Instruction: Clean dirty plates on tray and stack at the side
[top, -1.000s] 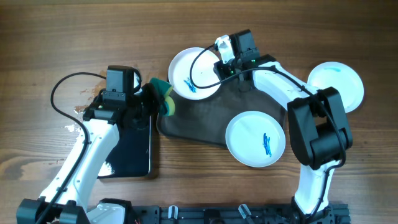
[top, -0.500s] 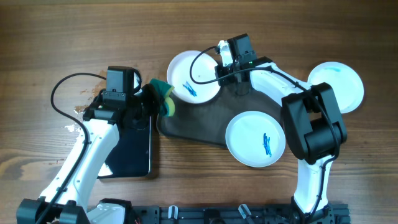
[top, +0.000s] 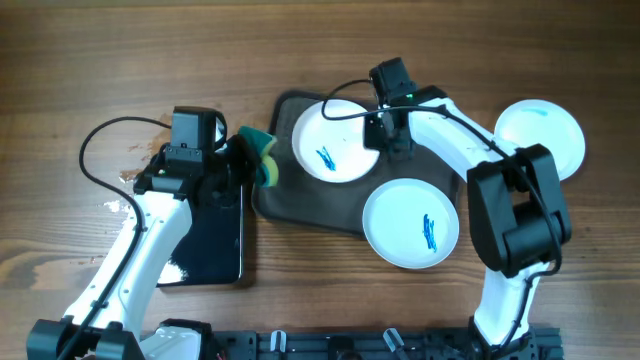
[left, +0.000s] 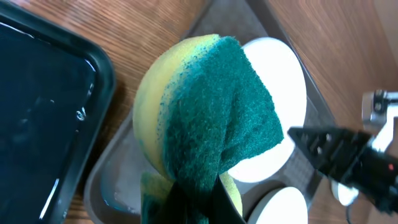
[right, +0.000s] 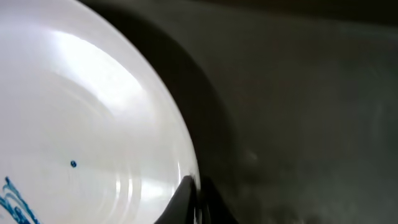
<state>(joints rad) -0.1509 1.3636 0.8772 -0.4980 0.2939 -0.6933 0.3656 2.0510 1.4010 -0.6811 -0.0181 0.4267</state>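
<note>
Three white plates carry blue scribbles. One plate (top: 335, 140) lies on the back of the dark tray (top: 300, 200), and my right gripper (top: 383, 132) is shut on its right rim. The right wrist view shows that plate (right: 81, 124) pinched at its edge by the right gripper (right: 196, 202) over the tray (right: 298, 112). A second plate (top: 410, 222) overlaps the tray's front right. The third plate (top: 540, 138) rests on the table at the far right. My left gripper (top: 247, 160) is shut on a yellow-green sponge (top: 262, 155), left of the tray; the sponge (left: 205, 106) fills the left wrist view, with the left gripper (left: 196, 205) at its base.
A glossy black tray (top: 210, 240) lies under my left arm, beside the dark tray's left edge, and appears as a black tray (left: 43, 124) in the left wrist view. White specks dot the wooden table (top: 110, 207) at the left.
My right gripper has shut on the plate's rim and pulled the plate to the right, fully onto the tray. The left arm and sponge have not moved.
</note>
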